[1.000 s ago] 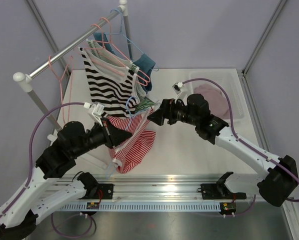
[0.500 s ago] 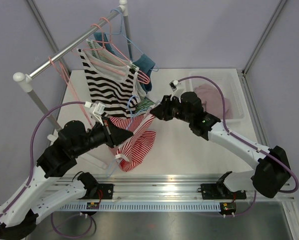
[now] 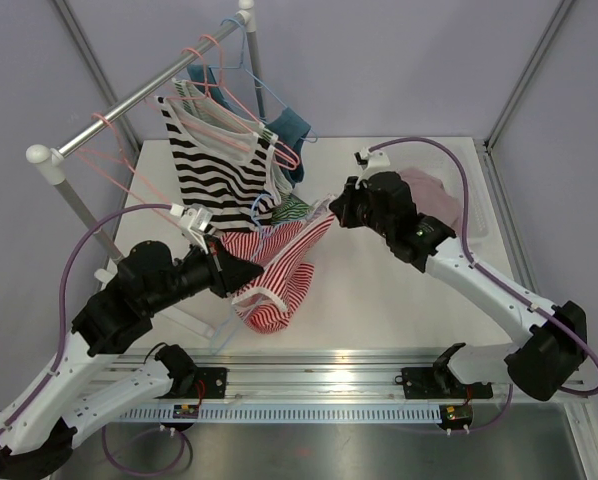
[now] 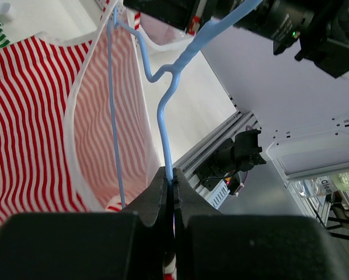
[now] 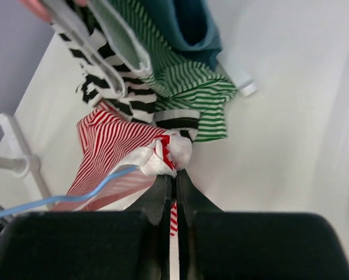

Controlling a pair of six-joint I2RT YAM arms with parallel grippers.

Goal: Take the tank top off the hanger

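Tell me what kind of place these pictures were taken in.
Most likely a robotics lab test cell, not a home: a left arm and right arm bolted to an aluminium rail, bare grey walls, and a small garment rack staged on a white table.

White table (image 3: 379,300) under me, clothes rack (image 3: 129,100) standing on it.
Well right of the rack, a clear bin (image 3: 476,160) sits on it, pink cloth (image 3: 441,195) inside.
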